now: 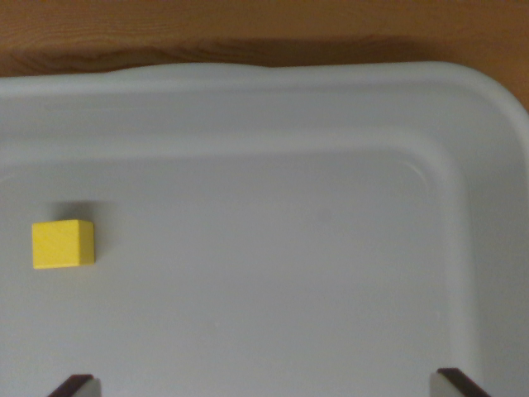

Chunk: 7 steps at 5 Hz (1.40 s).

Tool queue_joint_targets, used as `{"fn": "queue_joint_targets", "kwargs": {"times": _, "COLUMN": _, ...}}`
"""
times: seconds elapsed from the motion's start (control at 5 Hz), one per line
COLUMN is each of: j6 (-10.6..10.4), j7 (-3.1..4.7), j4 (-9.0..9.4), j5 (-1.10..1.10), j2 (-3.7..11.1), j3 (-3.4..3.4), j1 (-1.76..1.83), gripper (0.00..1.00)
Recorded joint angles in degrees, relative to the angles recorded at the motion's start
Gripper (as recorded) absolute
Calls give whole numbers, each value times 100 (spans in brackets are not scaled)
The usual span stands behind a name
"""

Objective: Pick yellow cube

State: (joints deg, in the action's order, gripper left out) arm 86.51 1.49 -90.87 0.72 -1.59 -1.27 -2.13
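A small yellow cube (63,244) lies on the floor of a white tray (331,107), near the wrist view's left edge. My gripper (264,385) shows only as two dark fingertips at the bottom corners of the view, one fingertip (74,385) at the left and the other at the right. They stand wide apart with nothing between them, so the gripper is open. The cube sits above the left fingertip in the picture, apart from it and left of the gripper's middle.
The tray's raised rim curves across the top and down the wrist view's right side. Beyond it lies a brown wooden tabletop (207,29). The tray floor to the right of the cube is bare white plastic.
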Motion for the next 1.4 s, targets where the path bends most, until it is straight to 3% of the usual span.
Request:
{"fn": "queue_joint_targets", "kwargs": {"times": 0.2, "j6": 0, "j7": 0, "j4": 0, "j5": 0, "j2": 0, "j3": 0, "j1": 0, "gripper": 0}}
{"fn": "queue_joint_targets", "kwargs": {"times": 0.4, "j6": -116, "j7": -49, "j4": 38, "j5": 11, "j2": 104, "j3": 27, "j1": 34, "gripper": 0}}
{"fn": "queue_joint_targets", "kwargs": {"times": 0.6, "j6": -116, "j7": -49, "j4": 38, "j5": 11, "j2": 104, "j3": 27, "j1": 34, "gripper": 0}}
{"fn": "queue_joint_targets", "kwargs": {"times": 0.8, "j6": -267, "j7": -113, "j4": 88, "j5": 26, "j2": 239, "j3": 62, "j1": 78, "gripper": 0}}
{"fn": "queue_joint_targets", "kwargs": {"times": 1.0, "j6": -267, "j7": -113, "j4": 88, "j5": 26, "j2": 239, "j3": 62, "j1": 78, "gripper": 0}}
{"fn": "queue_joint_targets", "kwargs": {"times": 1.2, "j6": -449, "j7": -189, "j4": 148, "j5": 43, "j2": 401, "j3": 104, "j1": 131, "gripper": 0}}
{"fn": "queue_joint_targets", "kwargs": {"times": 1.4, "j6": -449, "j7": -189, "j4": 148, "j5": 43, "j2": 401, "j3": 104, "j1": 131, "gripper": 0}}
